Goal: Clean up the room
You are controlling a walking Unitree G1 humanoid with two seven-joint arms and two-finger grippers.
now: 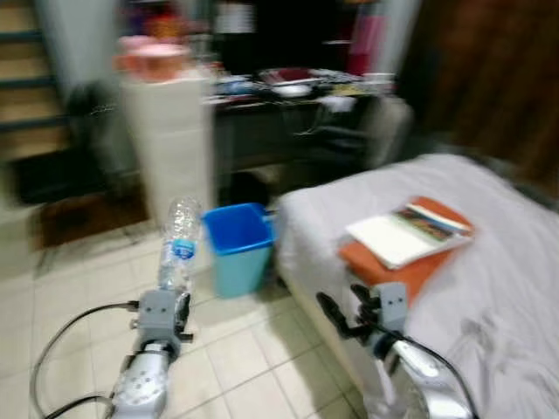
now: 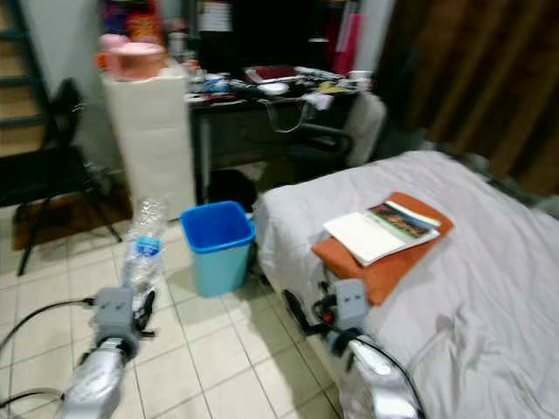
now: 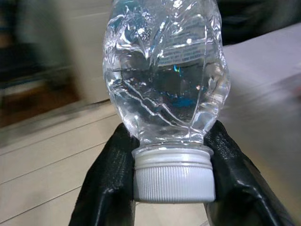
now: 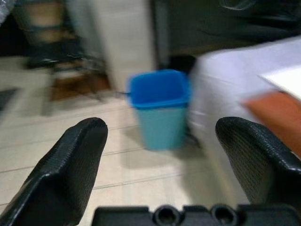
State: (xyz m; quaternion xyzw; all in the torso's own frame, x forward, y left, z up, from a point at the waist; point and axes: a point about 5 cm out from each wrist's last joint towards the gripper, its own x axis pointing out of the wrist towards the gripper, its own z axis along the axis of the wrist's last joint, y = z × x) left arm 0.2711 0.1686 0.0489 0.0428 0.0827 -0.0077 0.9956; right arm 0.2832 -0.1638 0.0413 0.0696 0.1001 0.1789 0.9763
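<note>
— Item one?
— Bottle (image 1: 179,240), clear plastic, crumpled, standing upright above the left tool (image 3: 171,181), whose fingers (image 3: 106,183) are clamped on the white cap.

— Destination?
— Likely the bin (image 1: 239,246), blue, open-topped, on the tiled floor beside the bed (image 1: 489,288). It lies ahead of the bottle and slightly to the right (the left arm looks nearer).

— Other arm?
— Right tool (image 4: 162,165), fingers spread wide, holding nothing, by the bed edge.

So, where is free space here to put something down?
Bare grey sheet on the bed, right of the orange book stack, is free. Floor tiles before the blue bin are open too. The desk behind is crowded. The left gripper holds a bottle.
</note>
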